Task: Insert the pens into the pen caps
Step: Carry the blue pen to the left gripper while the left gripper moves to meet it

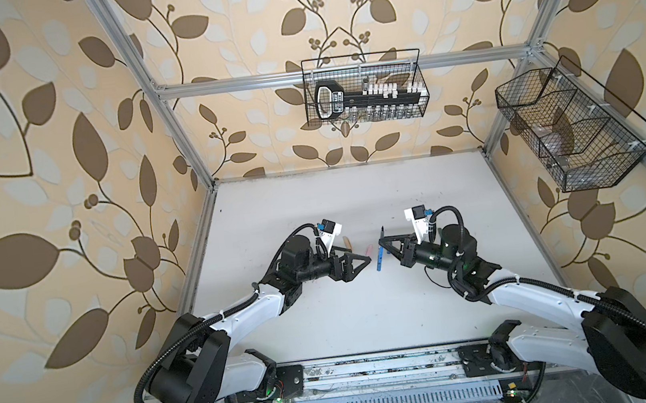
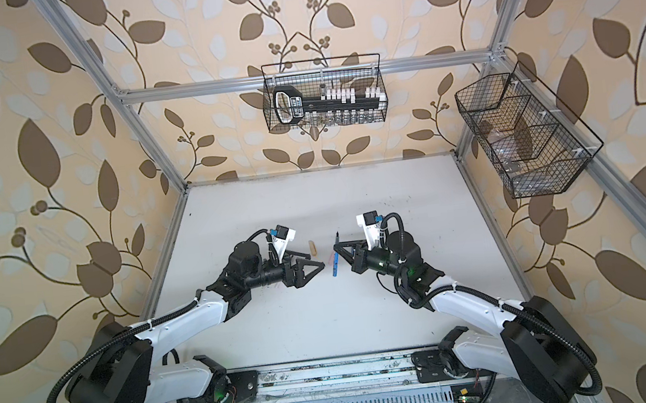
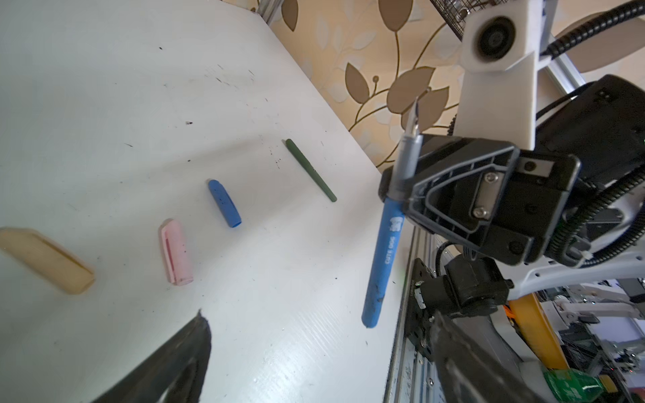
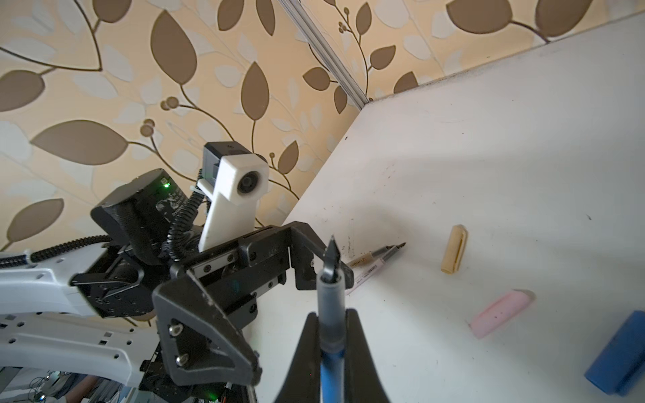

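My right gripper [image 1: 380,241] [image 4: 331,319] is shut on the blue pen [image 1: 379,257] [image 3: 384,258] [image 4: 330,300]. It holds the pen above the table with its dark tip pointing to the back. My left gripper [image 1: 367,262] [image 3: 318,324] is open and empty, facing the pen from a short way off. On the table lie a tan cap [image 3: 45,260] [image 4: 454,254], a pink cap [image 3: 175,253] [image 4: 499,313], a blue cap [image 3: 224,203] [image 4: 617,356] and the dark green pen [image 3: 310,170]. Two more pens [image 4: 378,260] lie partly hidden behind the left gripper.
The white table [image 1: 354,198] has walls at the back and on both sides. One wire basket [image 1: 364,88] hangs on the back wall and another [image 1: 572,126] on the right wall. A metal rail [image 1: 375,367] with both arm bases runs along the front edge.
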You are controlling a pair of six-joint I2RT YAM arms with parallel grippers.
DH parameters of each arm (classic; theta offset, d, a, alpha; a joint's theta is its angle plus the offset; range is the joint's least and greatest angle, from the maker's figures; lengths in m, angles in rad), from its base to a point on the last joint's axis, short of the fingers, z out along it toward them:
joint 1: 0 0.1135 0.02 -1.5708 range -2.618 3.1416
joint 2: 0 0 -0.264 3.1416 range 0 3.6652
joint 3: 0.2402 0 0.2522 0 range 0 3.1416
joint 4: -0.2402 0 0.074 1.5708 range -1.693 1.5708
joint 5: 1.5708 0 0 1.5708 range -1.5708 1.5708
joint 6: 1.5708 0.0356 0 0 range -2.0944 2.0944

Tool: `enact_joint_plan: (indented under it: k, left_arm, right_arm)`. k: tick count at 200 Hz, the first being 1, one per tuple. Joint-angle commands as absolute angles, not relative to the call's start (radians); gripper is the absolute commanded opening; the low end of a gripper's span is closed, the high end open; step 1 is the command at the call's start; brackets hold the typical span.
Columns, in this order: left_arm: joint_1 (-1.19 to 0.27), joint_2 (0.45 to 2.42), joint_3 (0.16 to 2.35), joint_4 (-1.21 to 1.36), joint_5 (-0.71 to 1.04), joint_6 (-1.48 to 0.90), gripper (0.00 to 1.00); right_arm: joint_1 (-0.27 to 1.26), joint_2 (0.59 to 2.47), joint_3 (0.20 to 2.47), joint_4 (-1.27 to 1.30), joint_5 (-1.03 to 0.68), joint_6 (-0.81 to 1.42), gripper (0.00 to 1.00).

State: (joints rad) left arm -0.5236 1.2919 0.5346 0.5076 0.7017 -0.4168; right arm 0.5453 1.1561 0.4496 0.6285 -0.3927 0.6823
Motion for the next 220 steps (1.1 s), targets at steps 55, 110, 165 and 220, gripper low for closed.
enact_joint_plan:
  k: [55, 110, 165, 220]
  left_arm:
    - [-0.573, 1.301, 0.584, 0.567, 0.793, -0.421, 0.94]
    - [-0.577, 1.321, 0.6, 0.556, 0.798, -0.433, 0.85]
    - [-0.585, 1.327, 0.611, 0.556, 0.821, -0.435, 0.55]
    - [-0.586, 1.336, 0.623, 0.535, 0.821, -0.436, 0.5]
  right_arm:
    - [0.592, 1.297, 0.507, 0.802, -0.371, 0.736, 0.08]
    - [0.636, 1.319, 0.507, 0.877, -0.352, 0.742, 0.08]
    - [0.662, 1.354, 0.512, 0.944, -0.328, 0.749, 0.08]
    - [0.662, 1.32, 0.493, 0.931, -0.289, 0.727, 0.08]
